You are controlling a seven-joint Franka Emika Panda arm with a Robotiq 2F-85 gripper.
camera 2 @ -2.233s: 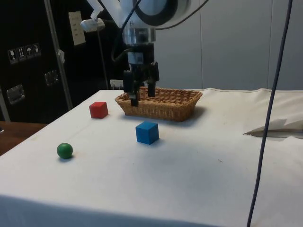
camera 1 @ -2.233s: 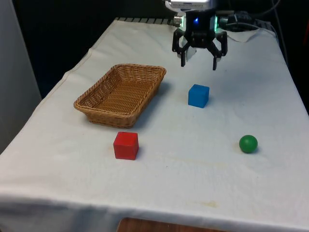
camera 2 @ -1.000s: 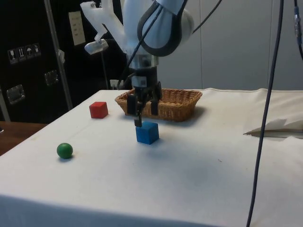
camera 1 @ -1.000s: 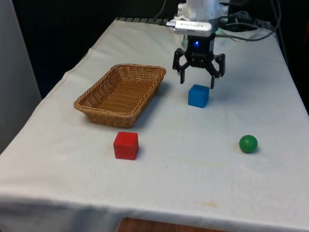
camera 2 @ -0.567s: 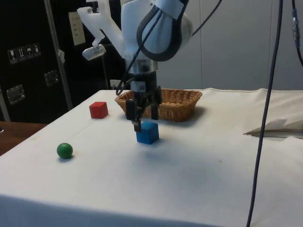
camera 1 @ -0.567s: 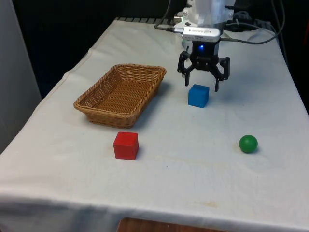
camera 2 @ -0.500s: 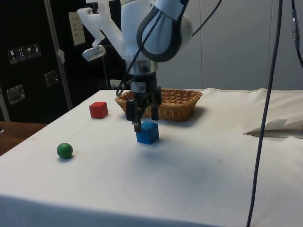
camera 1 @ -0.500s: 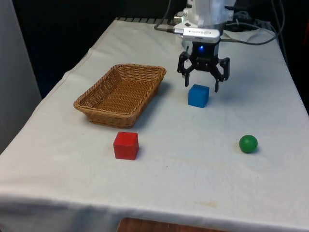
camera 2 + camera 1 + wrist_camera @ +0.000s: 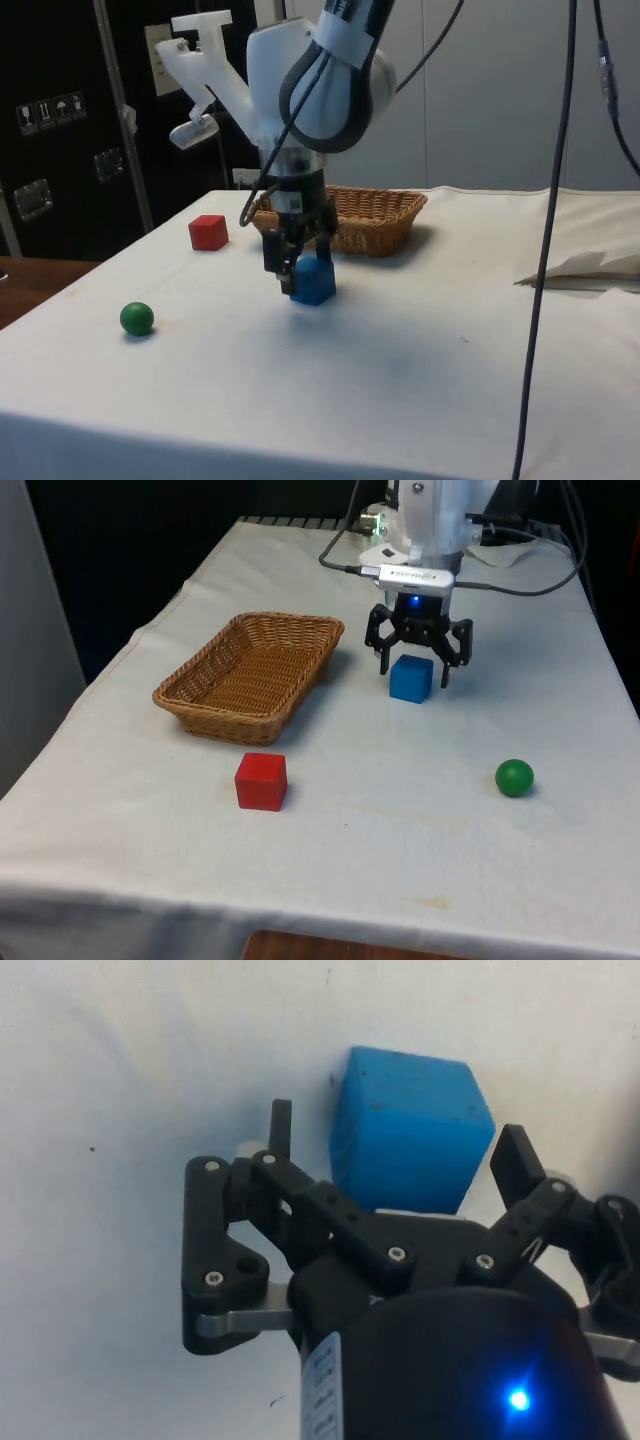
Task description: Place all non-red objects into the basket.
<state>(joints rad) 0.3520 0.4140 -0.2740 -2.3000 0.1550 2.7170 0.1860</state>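
Observation:
A blue cube [image 9: 410, 678] [image 9: 313, 281] [image 9: 410, 1145] rests on the white cloth. My gripper [image 9: 413, 678] [image 9: 300, 283] [image 9: 400, 1155] has come down around it, open, with one finger on each side of the cube and a small gap on both sides. A green ball [image 9: 514, 777] [image 9: 136, 318] lies on the cloth toward the front view's right. The red cube [image 9: 261, 780] [image 9: 208, 232] sits nearer the camera in the front view. A wicker basket [image 9: 205, 700] [image 9: 390, 228] stands to the front view's left of the blue cube, with nothing in it.
Cables [image 9: 520, 555] trail over the cloth behind the arm. A dark cable [image 9: 545, 260] hangs down at the side view's right, above a fold of cloth [image 9: 590, 270].
The gripper has dropped from just above the blue cube to straddle it. The fingers stay open, and the cube, ball, red cube and basket have not moved.

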